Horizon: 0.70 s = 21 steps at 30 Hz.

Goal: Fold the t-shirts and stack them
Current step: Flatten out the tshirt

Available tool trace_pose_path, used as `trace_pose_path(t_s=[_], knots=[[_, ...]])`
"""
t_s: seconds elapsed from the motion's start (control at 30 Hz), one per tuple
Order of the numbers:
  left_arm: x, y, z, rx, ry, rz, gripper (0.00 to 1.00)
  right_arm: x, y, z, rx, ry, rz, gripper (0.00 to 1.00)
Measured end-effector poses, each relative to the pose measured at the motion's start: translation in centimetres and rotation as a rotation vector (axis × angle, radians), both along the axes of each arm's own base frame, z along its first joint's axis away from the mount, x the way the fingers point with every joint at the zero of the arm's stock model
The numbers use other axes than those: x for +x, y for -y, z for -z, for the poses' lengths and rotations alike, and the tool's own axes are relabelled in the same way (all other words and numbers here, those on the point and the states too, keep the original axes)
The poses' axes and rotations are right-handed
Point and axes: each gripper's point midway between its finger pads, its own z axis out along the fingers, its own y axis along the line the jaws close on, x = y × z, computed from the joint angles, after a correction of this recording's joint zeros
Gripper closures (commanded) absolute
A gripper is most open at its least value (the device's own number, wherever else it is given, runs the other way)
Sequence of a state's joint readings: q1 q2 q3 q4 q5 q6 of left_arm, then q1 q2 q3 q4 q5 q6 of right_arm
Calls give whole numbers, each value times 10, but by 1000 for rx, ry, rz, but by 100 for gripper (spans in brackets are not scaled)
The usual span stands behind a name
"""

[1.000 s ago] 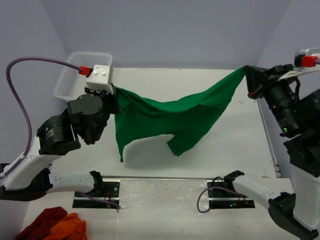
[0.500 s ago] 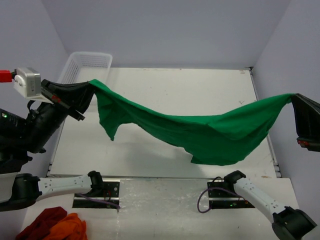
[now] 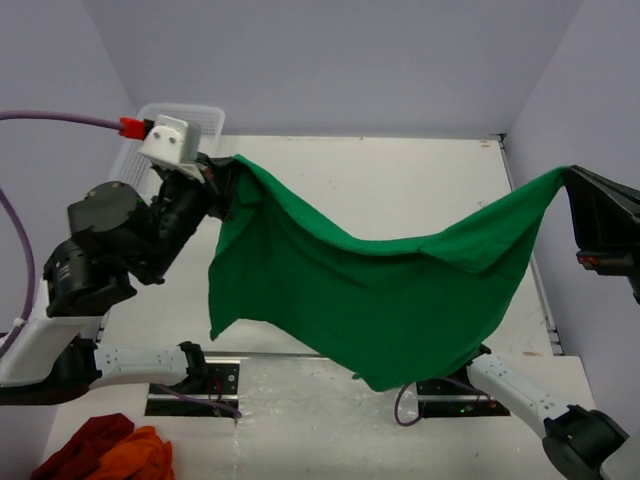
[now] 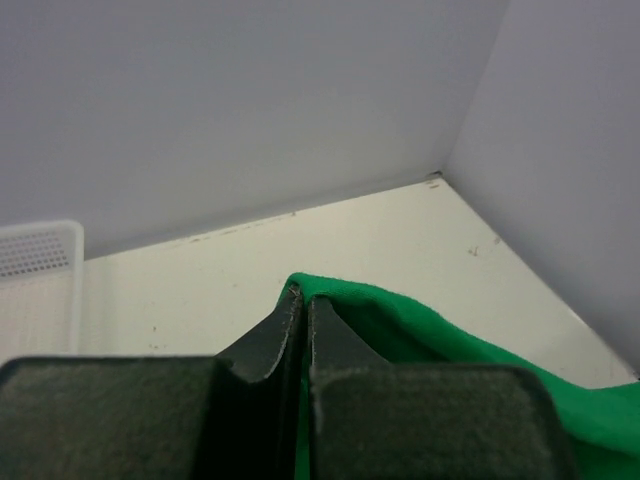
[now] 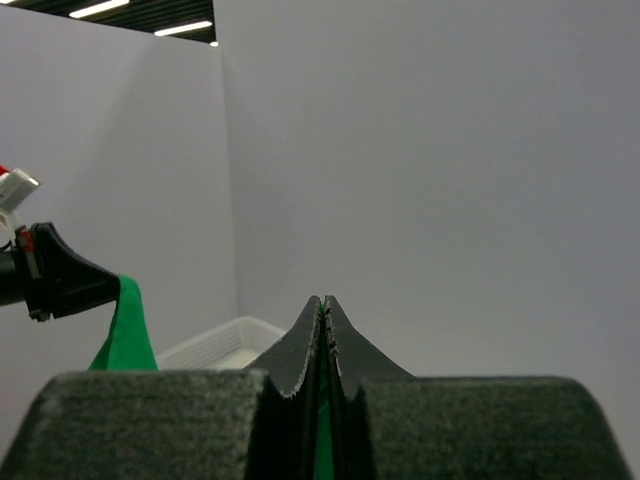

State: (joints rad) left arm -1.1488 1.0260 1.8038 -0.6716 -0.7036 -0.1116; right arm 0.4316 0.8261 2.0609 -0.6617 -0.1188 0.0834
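Note:
The bright green t-shirt (image 3: 380,290) hangs spread in the air between both arms, sagging in the middle, its lowest fold near the table's front edge. My left gripper (image 3: 232,168) is shut on one corner of it at the upper left; in the left wrist view green cloth (image 4: 400,325) bulges out between and to the right of the closed fingers (image 4: 262,345). My right gripper (image 3: 572,178) is shut on the opposite corner at the far right. In the right wrist view a thin green strip (image 5: 322,430) shows between its closed fingers (image 5: 295,350), and the left gripper (image 5: 108,288) holds green cloth.
A white mesh basket (image 3: 135,160) stands at the table's back left corner, just behind the left arm. Dark red and orange cloths (image 3: 105,450) lie off the table at the bottom left. Grey walls close in the back and both sides.
The left arm has swung back in toward the table and the right gripper has risen slightly. The shirt now hangs lower and wider, its bottom fold reaching the front edge.

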Motion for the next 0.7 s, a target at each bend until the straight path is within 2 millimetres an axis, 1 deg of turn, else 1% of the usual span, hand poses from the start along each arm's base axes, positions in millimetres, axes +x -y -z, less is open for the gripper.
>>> trace_pose_path(t_s=[0.07, 0.13, 0.2, 0.27, 0.37, 0.47, 0.6, 0.7], knots=[[8, 12, 13, 49, -21, -16, 100, 15, -6, 7, -18, -29, 3, 100], [12, 17, 21, 81, -29, -28, 100, 29, -12, 11, -34, -58, 9, 100], [13, 15, 20, 87, -23, -37, 100, 41, -16, 12, -46, -77, 19, 100], [10, 9, 15, 70, -13, -35, 100, 48, -17, 9, -49, -82, 26, 100], [0, -4, 4, 25, 8, -12, 100, 45, -17, 11, -53, -85, 24, 100], [-13, -21, -9, -43, 35, 23, 100, 24, -12, 9, -47, -54, 4, 100], [-34, -44, -27, -145, 73, 91, 100, -22, -1, 1, -25, 31, -48, 100], [-47, -51, -37, -199, 101, 148, 100, -56, 5, -6, -10, 103, -97, 100]])
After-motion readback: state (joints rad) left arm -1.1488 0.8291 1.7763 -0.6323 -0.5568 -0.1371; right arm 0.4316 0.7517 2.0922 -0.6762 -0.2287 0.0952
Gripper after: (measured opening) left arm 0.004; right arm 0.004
